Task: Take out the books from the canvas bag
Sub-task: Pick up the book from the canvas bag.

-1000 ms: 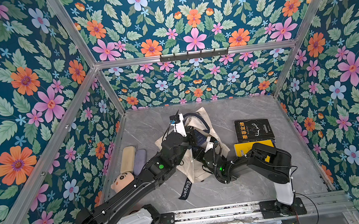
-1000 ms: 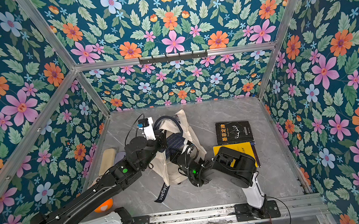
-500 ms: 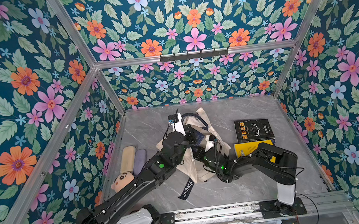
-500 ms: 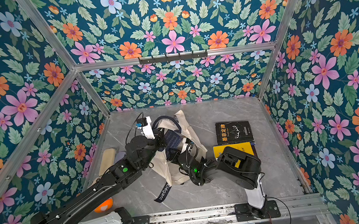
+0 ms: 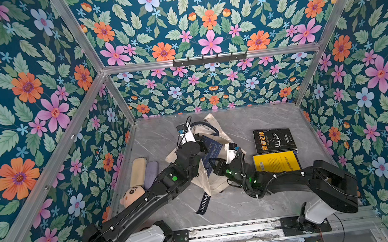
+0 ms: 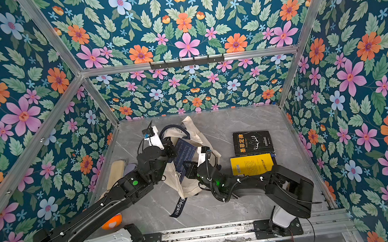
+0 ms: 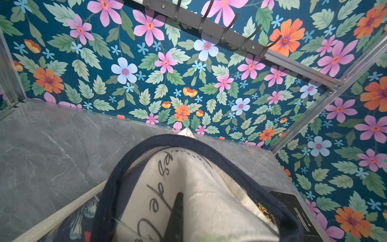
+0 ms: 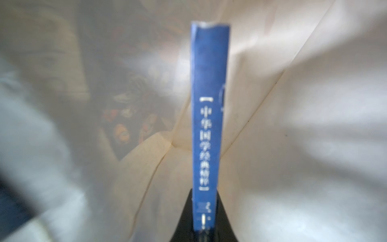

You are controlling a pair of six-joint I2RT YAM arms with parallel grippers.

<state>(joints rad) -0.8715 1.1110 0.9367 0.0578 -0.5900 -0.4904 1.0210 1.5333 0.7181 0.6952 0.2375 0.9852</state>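
Blue paperback book [image 8: 209,104], likely stiff, light and smooth-covered, sits partly inside the cream canvas bag [image 5: 216,183], pinched at its spine by the right hand [image 5: 214,164]; left hand [image 5: 202,142] clamps the soft bag cloth

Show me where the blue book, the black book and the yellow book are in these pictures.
blue book [image 8: 209,125], right wrist view, middle of its spine.
black book [image 5: 274,140], a top view, centre of its cover.
yellow book [image 5: 276,162], a top view, centre of its cover.

Top views overhead, share whole table [image 5: 155,141]; wrist views hug canvas bag [image 7: 199,184].
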